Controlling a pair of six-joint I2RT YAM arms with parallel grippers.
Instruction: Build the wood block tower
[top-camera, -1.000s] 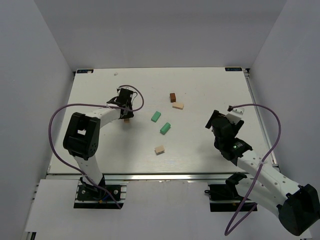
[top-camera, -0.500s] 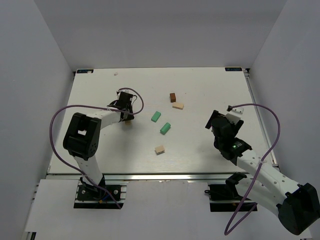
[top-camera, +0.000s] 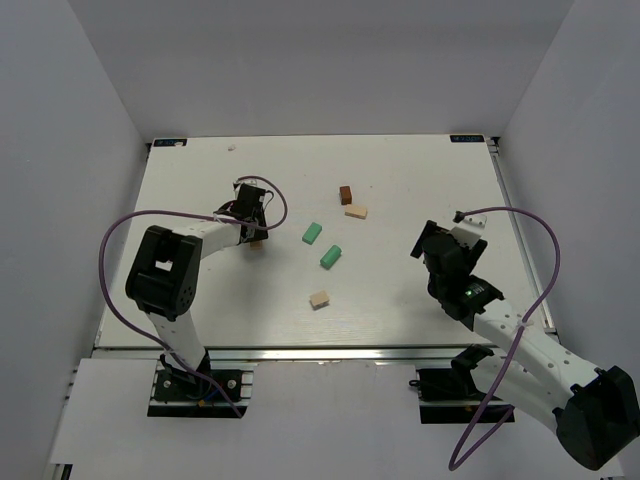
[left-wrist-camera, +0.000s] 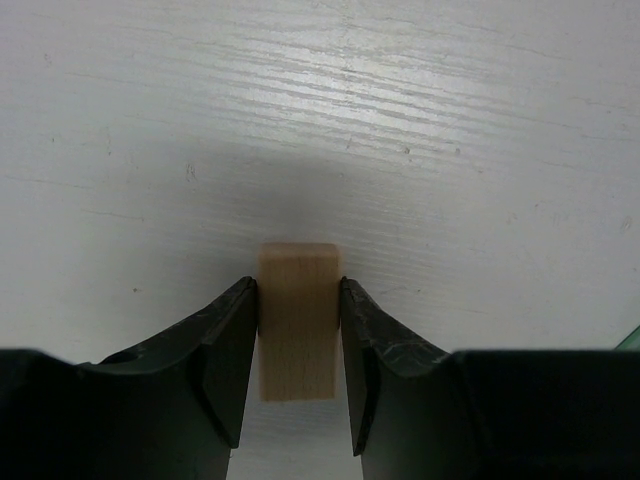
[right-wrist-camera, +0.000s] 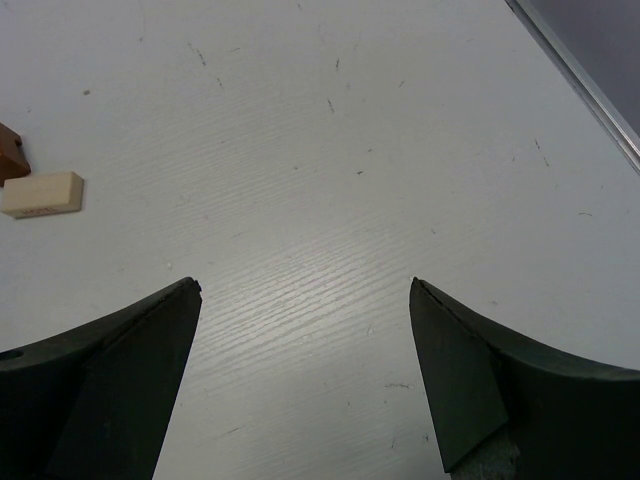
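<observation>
Left wrist close-up: left gripper (left-wrist-camera: 298, 290) closed snugly on a light tan block (left-wrist-camera: 298, 335), at 9 o'clock of the table (top-camera: 200, 300) middle. Lying single, unstacked: mint-green block (top-camera: 312, 233) and its mint-green twin (top-camera: 331, 256) centrally, dark brown cube (top-camera: 345, 194) just beside second tan block (top-camera: 356, 211) at 1 o'clock, third tan block (top-camera: 319, 299) at 6. Right gripper (right-wrist-camera: 305, 290) spread wide, empty, at 3 o'clock.

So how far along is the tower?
Nothing is stacked yet. The left gripper is shut on one tan block; the right gripper hangs open. The brown cube, two green blocks and two more tan blocks lie scattered, all left to stack.
</observation>
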